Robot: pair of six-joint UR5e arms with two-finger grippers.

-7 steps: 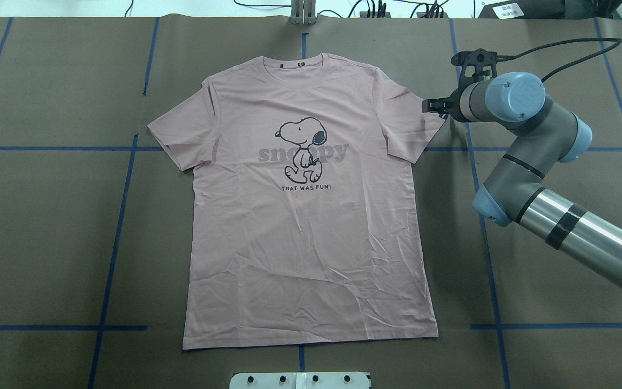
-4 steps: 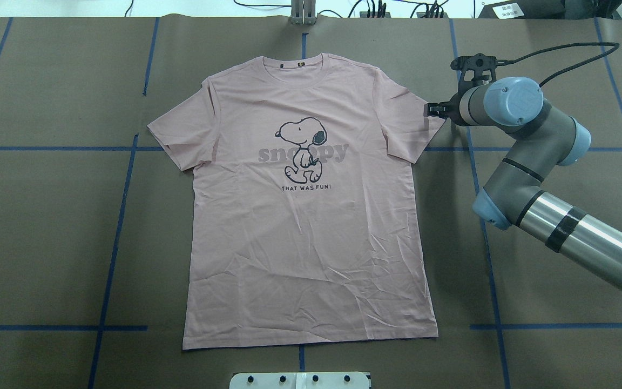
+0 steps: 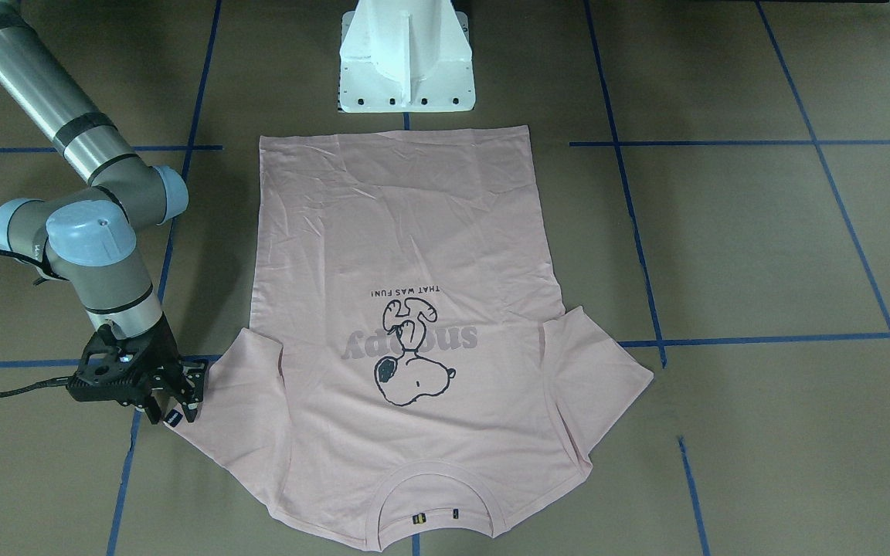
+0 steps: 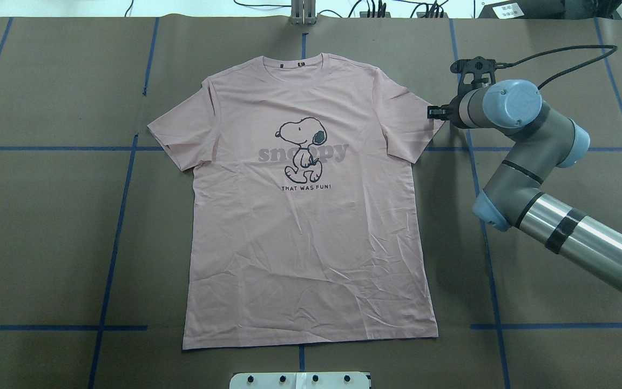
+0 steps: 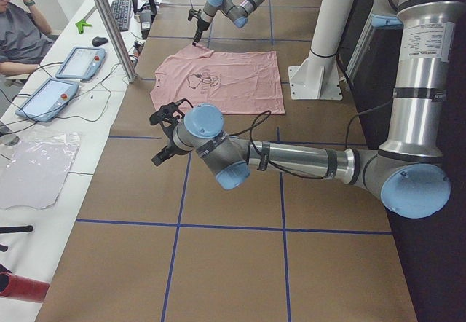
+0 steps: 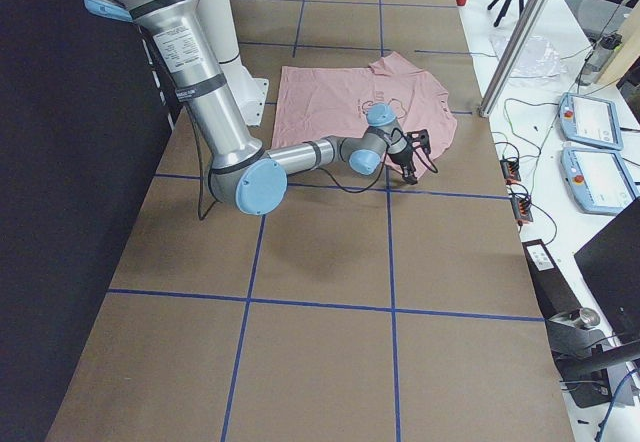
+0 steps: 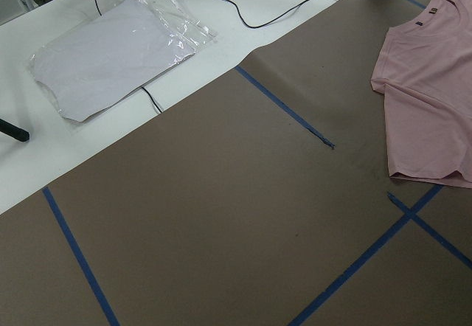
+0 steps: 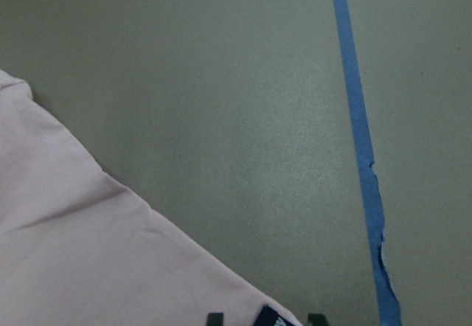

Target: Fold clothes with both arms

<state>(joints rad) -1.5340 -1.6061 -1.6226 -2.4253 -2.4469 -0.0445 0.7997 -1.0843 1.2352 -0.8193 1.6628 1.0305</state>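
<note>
front-facing view: the t-shirt (image 3: 406,232) lies flat, print up, on the tabletop (image 3: 762,247), hem toward the base (image 3: 406,62), and your right fingers (image 3: 193,392) are down at the tip of one sleeve (image 3: 229,386), right by its black tag (image 3: 173,418). overhead: same sleeve corner, nothing folded yet. left side view: your left fingers (image 5: 158,156) hang over bare tabletop, well apart from the shirt; you can't tell how open they are. left wrist view: the other sleeve (image 7: 428,134) and the neckline, off to the side. right wrist view: fingertips (image 8: 214,318) spread either side of the tag, gripping nothing. reads as the first grasp; next you'd close on that sleeve and bring the left arm (image 5: 291,158) in.
</note>
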